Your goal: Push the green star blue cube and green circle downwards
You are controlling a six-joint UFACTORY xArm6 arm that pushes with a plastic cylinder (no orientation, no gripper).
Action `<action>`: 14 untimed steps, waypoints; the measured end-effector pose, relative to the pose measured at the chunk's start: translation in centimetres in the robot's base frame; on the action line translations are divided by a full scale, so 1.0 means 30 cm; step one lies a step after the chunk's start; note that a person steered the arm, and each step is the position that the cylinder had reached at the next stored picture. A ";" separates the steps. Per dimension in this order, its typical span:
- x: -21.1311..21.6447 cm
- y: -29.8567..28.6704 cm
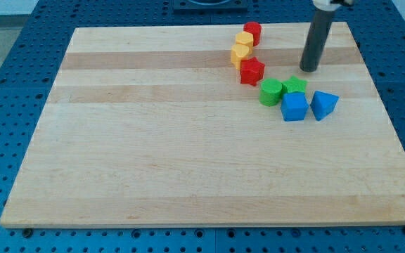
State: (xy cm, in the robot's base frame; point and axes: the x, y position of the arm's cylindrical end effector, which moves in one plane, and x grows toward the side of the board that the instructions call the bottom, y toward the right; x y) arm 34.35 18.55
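The green circle (271, 92) sits right of the board's middle, near the view's top. The green star (295, 86) lies just to its right, partly behind the blue cube (294, 107), which sits just below both and touches them. My tip (308, 70) rests on the board a little above and to the right of the green star, apart from it. The dark rod rises from it toward the view's top.
A blue triangular block (323, 105) sits right of the blue cube. A red star (252, 71), two yellow blocks (240, 49) and a red cylinder (252, 32) form a line up and left of the green circle. The wooden board (153, 154) lies on a blue pegboard.
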 end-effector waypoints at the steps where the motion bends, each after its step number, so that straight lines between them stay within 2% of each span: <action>1: 0.082 -0.040; 4: 0.115 -0.214; 6: 0.120 -0.214; 8: 0.351 -0.281; 9: 0.301 -0.217; 10: 0.176 -0.150; 11: 0.112 -0.161; 12: 0.154 -0.257; 14: 0.341 -0.346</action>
State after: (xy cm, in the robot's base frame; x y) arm 44.59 8.17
